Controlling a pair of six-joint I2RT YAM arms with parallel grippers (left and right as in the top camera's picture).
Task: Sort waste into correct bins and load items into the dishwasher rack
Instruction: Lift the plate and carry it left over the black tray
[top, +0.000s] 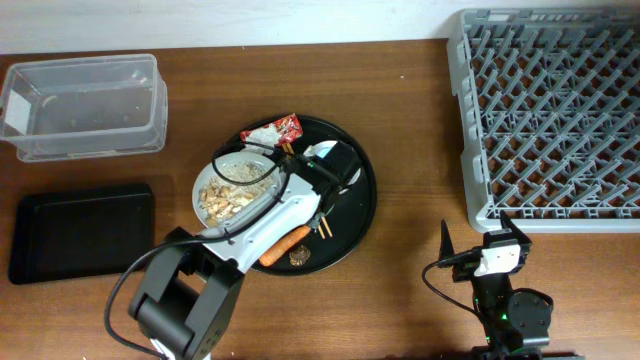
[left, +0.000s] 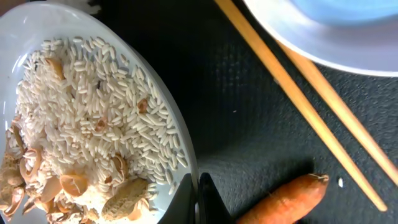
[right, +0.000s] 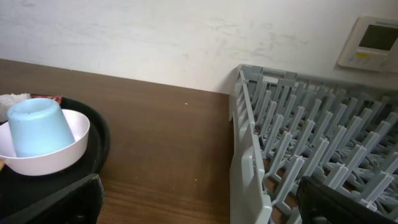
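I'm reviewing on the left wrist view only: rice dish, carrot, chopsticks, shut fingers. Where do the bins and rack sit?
Observer: Overhead, the clear box and flat black tray lie left of the round tray; the rack stands at the far right.
Operator: Any waste in those bins?
Observer: None that I can see in either.
Operator: And the right arm?
Observer: The right fingers stand wide open near the rack's front corner, holding nothing.
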